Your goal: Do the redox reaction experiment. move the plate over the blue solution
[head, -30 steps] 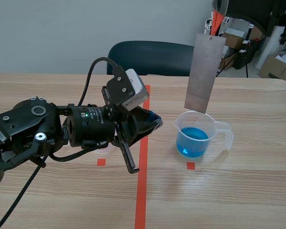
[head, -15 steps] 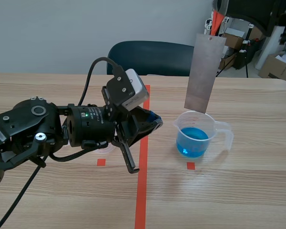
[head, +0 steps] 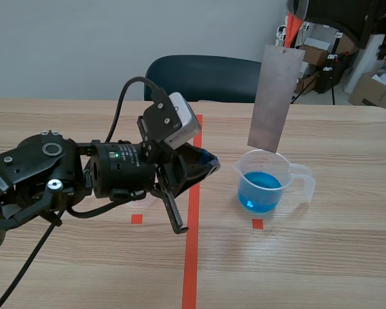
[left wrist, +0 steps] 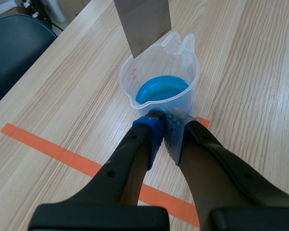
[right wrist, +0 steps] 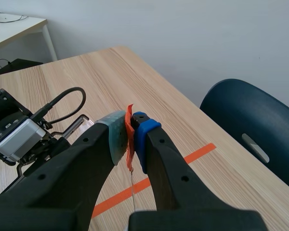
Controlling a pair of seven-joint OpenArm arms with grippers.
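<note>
Grey plate [head: 276,96] is hanging over the beaker [head: 265,183], barely shifting this past second; positioning is looking done. Its orange tag [right wrist: 129,115] is sitting pinched in the right hand [right wrist: 130,132]; the left hand [left wrist: 164,120] is resting closed, empty.

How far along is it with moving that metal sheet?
Done: grey metal plate lifted, orange tag pinched in the right gripper. In hand: the plate's lower edge hangs at the far rim of the clear jug of blue solution. Left: centring it over the liquid.

Dull grey plate [head: 276,96], bright blue solution [head: 262,187], clear beaker [head: 302,177].
Pale wood-grain bench [head: 334,257] striped with orange-red tape [head: 192,244]; black left claw [left wrist: 164,120], pads [left wrist: 154,127] blue and dotted grey-green; orange-red tab [right wrist: 129,130]; navy chair [head: 206,77].
</note>
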